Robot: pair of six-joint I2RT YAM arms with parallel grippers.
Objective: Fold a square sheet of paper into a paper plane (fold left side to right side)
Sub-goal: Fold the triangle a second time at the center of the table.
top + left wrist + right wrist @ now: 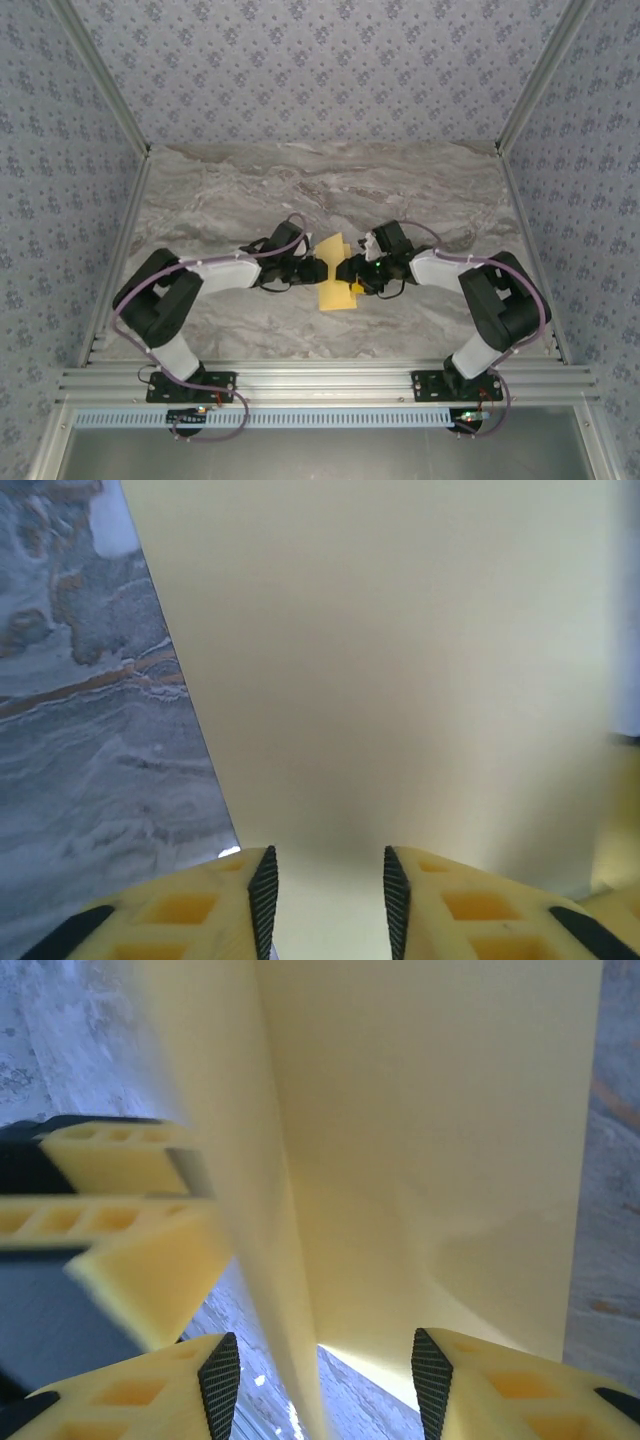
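The yellow-orange sheet of paper [333, 275] sits mid-table, creased and partly raised off the marble between both grippers. My left gripper [312, 268] is at its left edge. In the left wrist view its jaws [325, 900] stand apart, with the paper [400, 660] spreading flat in front of them and running into the gap. My right gripper [354, 275] is at the paper's right edge. Its jaws [325, 1385] are wide apart around a raised fold of the paper [430, 1160] without pinching it. The left gripper's fingers [120, 1210] show just beyond that fold.
The grey marble tabletop [320, 190] extends behind the paper to the patterned back wall. Aluminium rails [300, 382] run along the near edge by the arm bases, and frame posts [120, 240] line both sides.
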